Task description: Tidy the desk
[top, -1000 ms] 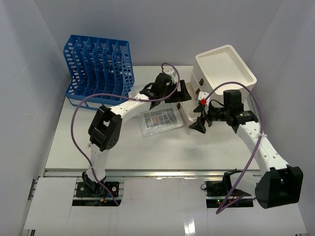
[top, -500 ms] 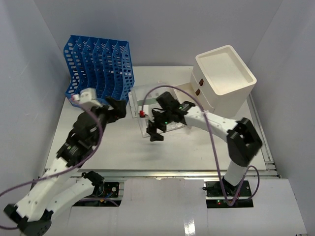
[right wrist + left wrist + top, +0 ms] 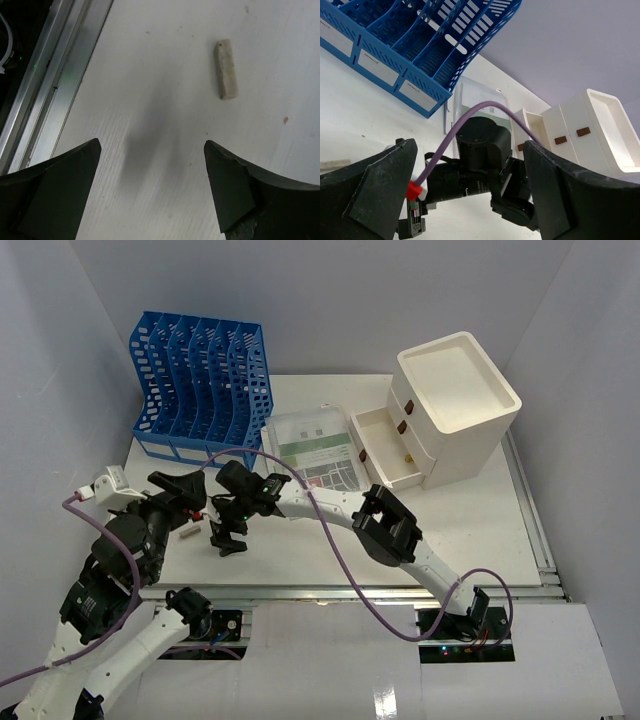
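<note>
The desk (image 3: 330, 540) is a white tabletop with a metal rail (image 3: 50, 75) along its front edge. A small off-white eraser-like block (image 3: 188, 534) lies on the desk's front left; it also shows in the right wrist view (image 3: 226, 69). My right gripper (image 3: 224, 538) reaches far left and hangs open just right of the block, over bare desk (image 3: 152, 145). My left gripper (image 3: 188, 502) is open beside it, behind the block. In the left wrist view (image 3: 470, 145), the right arm's wrist (image 3: 480, 150) fills the space between its fingers.
A blue slotted file rack (image 3: 200, 380) stands at the back left. A cream drawer cabinet (image 3: 455, 400) sits at the back right with one drawer (image 3: 385, 445) pulled out. A clear plastic case of papers (image 3: 315, 450) lies between them.
My right arm has swung left, from over the clear case to the desk's front left. The left arm has drawn back towards the front left, close to the right gripper.
</note>
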Available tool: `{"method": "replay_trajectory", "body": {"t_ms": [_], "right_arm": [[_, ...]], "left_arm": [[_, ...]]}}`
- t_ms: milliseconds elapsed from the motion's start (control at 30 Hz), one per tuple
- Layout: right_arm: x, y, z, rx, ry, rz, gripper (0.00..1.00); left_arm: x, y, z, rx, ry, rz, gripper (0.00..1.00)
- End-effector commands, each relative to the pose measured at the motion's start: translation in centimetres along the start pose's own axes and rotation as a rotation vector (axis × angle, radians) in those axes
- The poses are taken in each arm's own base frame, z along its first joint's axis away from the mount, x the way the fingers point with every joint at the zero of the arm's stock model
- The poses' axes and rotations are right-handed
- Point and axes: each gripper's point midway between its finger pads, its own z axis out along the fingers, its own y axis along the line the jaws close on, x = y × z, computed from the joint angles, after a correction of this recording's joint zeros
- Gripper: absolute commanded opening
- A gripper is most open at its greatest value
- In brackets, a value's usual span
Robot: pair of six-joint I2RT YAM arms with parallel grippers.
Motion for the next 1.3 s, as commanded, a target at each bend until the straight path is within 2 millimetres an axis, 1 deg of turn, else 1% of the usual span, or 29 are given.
{"method": "replay_trajectory", "body": {"t_ms": [0,33,133,167,267,400,467,500,567,700,833,900,1000,1167,1200,1233,1267], "right_arm": [[-2.6,-1.8,1.0,-0.022,-0.16,-0.318,0.9],[-2.5,-2.3,1.5,-0.013,-0.167,-0.329,0.9],[-4.3,-4.2,2.3,0.038,-0.199,-0.343,0.9],[-4.4,-4.8,2.8,0.055,-0.208,-0.34,0.91],[-3.7,-5.7,4.1,0.102,-0.205,-0.337,0.92],[-3.3,-6.7,5.0,0.154,-0.203,-0.309,0.97],[-3.0,-6.7,5.6,0.144,-0.208,-0.292,1.0],[-3.0,-6.5,5.8,0.138,-0.212,-0.287,0.96],[-2.9,-6.1,6.2,0.125,-0.216,-0.276,0.91],[-2.6,-5.5,7.1,0.114,-0.224,-0.245,0.79],[-2.6,-4.8,8.0,0.082,-0.252,-0.229,0.6],[-2.1,-4.3,8.3,0.062,-0.249,-0.224,0.52],[-1.7,-4.1,8.5,0.054,-0.244,-0.219,0.4],[-2.1,-4.1,8.2,0.052,-0.252,-0.226,0.19],[-2.6,-4.2,7.8,0.058,-0.257,-0.226,0.11],[-3.1,-4.3,7.2,0.062,-0.263,-0.224,0.08],[-3.6,-4.4,6.5,0.066,-0.268,-0.22,0.08]], "left_arm": [[-0.3,0.0,-1.0,0.013,0.025,-0.01,0.98],[-0.2,0.0,-1.1,0.016,0.03,-0.013,0.98],[0.2,-0.1,-1.2,0.031,0.045,-0.029,0.98],[0.3,-0.2,-1.2,0.035,0.047,-0.031,0.98],[0.3,0.0,-1.4,0.036,0.046,-0.034,0.98],[0.8,0.1,-1.4,0.041,0.056,-0.048,0.98],[1.2,0.2,-1.4,0.041,0.065,-0.054,0.98],[1.5,0.3,-1.3,0.04,0.071,-0.056,0.98],[1.8,0.4,-1.3,0.039,0.076,-0.06,0.98],[1.7,0.3,-1.4,0.044,0.076,-0.072,0.98],[1.8,0.3,-1.6,0.045,0.083,-0.084,0.98],[2.2,0.6,-1.6,0.038,0.095,-0.089,0.98],[2.7,0.7,-1.7,0.036,0.11,-0.1,0.98],[2.9,0.9,-1.7,0.035,0.115,-0.112,0.98],[3.1,0.9,-1.8,0.039,0.12,-0.115,0.98],[3.2,0.9,-1.8,0.042,0.125,-0.117,0.98],[3.4,0.8,-1.8,0.046,0.129,-0.12,0.98]]}}
